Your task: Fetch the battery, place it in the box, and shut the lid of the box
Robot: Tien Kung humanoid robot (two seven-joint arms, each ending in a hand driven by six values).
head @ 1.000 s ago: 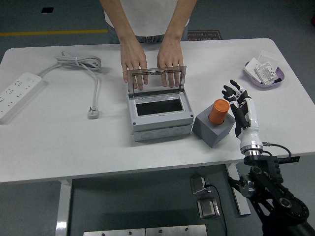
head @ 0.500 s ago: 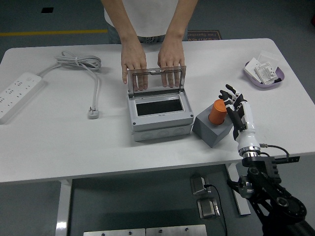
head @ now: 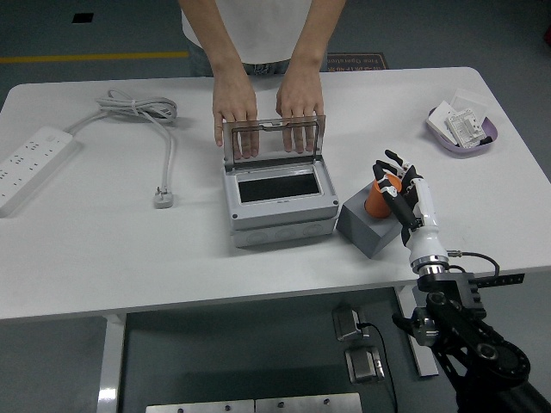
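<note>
The orange cylindrical battery (head: 380,196) stands upright in a grey block holder (head: 368,225), just right of the open grey junction box (head: 277,203). The robot's right hand (head: 400,194) is at the battery's right side with its fingers spread and partly overlapping it; whether they touch it yet cannot be told, and they have not closed round it. The left hand is out of view.

The battery looks rigid, smooth and probably light, so it could slip in a loose grip. The exposed upper half is the only part to take, fingers wrapped round the side, then a straight lift out of the socket.

Count: one battery, one holder, one box with its clear lid (head: 274,138) held upright by a person's two hands (head: 235,105) behind it. Elsewhere lie one white power strip (head: 30,163), one coiled cable with plug (head: 164,197), and one purple dish (head: 465,127) holding small packets
</note>
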